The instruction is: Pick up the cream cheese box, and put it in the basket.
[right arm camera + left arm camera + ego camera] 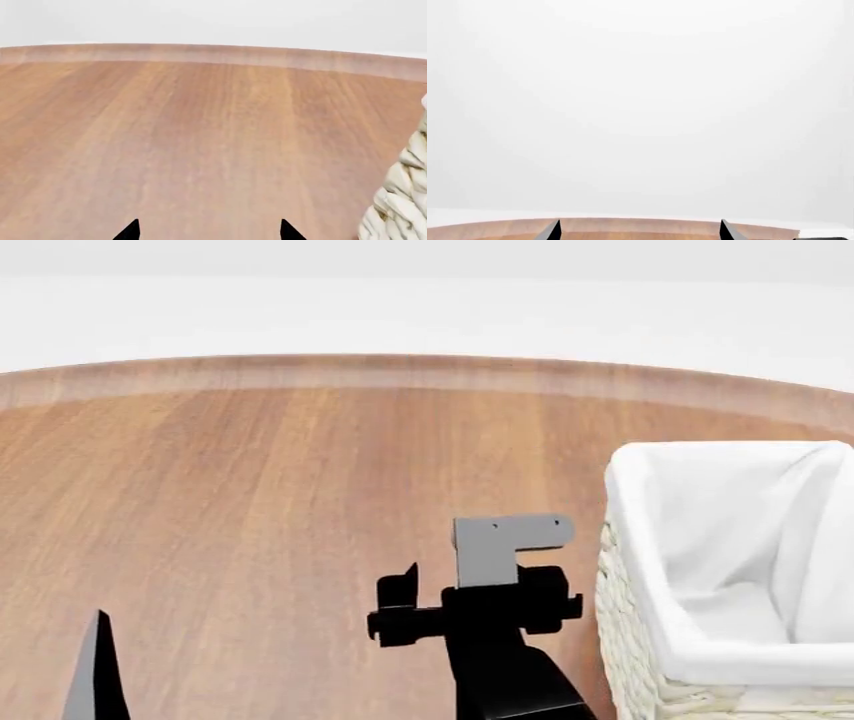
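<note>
The cream cheese box is not in any view. The basket (638,540), cream-white wicker with a white cloth liner, stands on the wooden table at the right; I see nothing inside the part that shows. Its woven wall also shows in the right wrist view (400,200). My right arm (494,640) is just left of the basket, low over the table. My right gripper (208,231) is open and empty over bare wood. My left gripper (640,231) is open and empty, facing the table's far edge and the white wall. One of its fingers (94,670) shows at the lower left of the head view.
The round-edged wooden table (267,460) has its far rim against a white wall. Only the basket stands on the part of the table in view.
</note>
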